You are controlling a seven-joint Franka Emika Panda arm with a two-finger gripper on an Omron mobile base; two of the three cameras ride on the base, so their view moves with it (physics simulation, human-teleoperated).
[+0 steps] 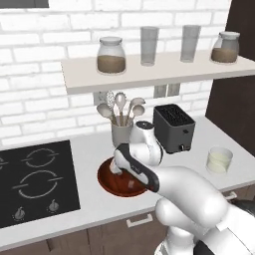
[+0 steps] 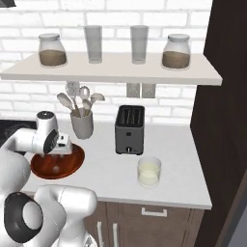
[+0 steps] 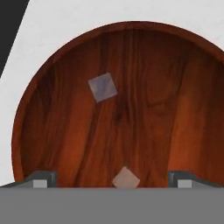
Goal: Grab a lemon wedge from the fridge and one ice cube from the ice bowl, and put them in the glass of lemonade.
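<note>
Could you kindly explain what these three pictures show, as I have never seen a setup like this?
This is a simulated kitchen with a white robot arm. Two cameras sit behind the arm, left and right; the third looks along its end effector. The end effector hangs open just above the ice bowl, holding nothing. Two ice cubes lie in the bowl: one ice cube between the fingertips, another ice cube farther off. On the counter stand a toaster, a utensil holder and the glass of lemonade.
</note>
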